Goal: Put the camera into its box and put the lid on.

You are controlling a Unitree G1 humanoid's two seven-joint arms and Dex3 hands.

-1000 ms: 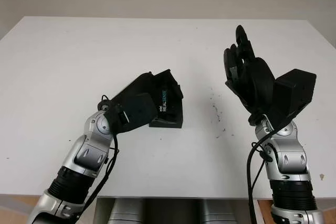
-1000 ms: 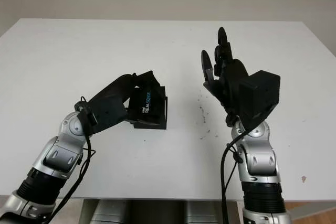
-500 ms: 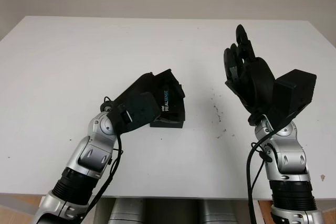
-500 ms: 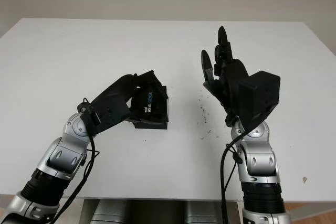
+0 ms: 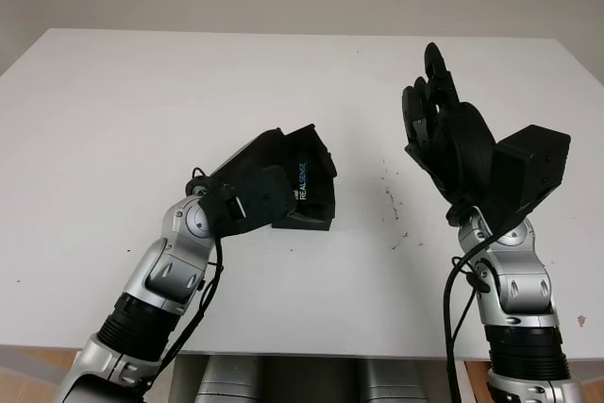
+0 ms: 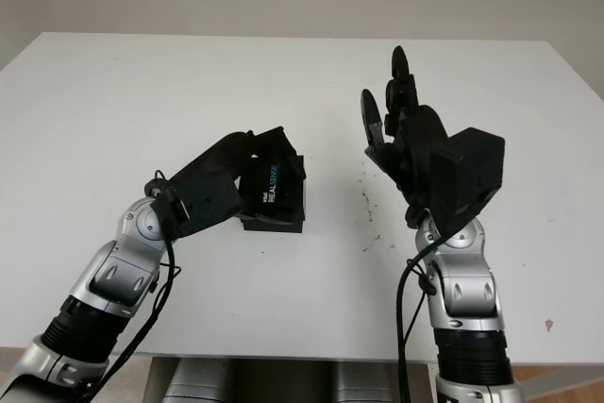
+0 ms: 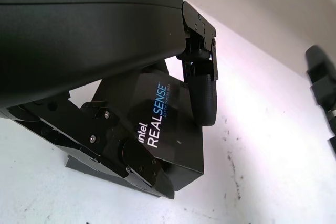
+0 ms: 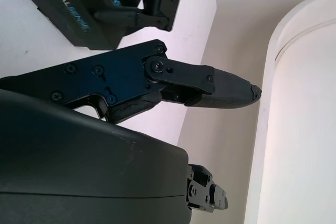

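I have the left hand (image 5: 260, 197) closed around the RealSense lid (image 5: 304, 186), fingers wrapped over its far and near edges so the printed top faces up and toward me. I keep it tilted rather than flat, one edge low on the box base (image 5: 307, 222) and the other edge raised, because I judge that lets me seat one side on the base first and then hinge the rest down. In the left wrist view one fingertip (image 7: 202, 98) presses on the lid's top face beside the logo while the lower finger clamps the opposite edge, and the grey base (image 7: 86, 162) shows underneath as a thin ledge. I cannot see the camera itself; if it is in the base, the lid hides it.

The right hand (image 5: 444, 139) is open and held up above the white table (image 5: 142, 92), well apart from the box, palm turned toward the work so it stays out of the way yet near enough to steady the base if needed.

Compared with a second ago, my left arm has moved slightly to the right and the lid has rotated a little, its logo now standing more upright and sitting further over the base. The right hand has not shifted
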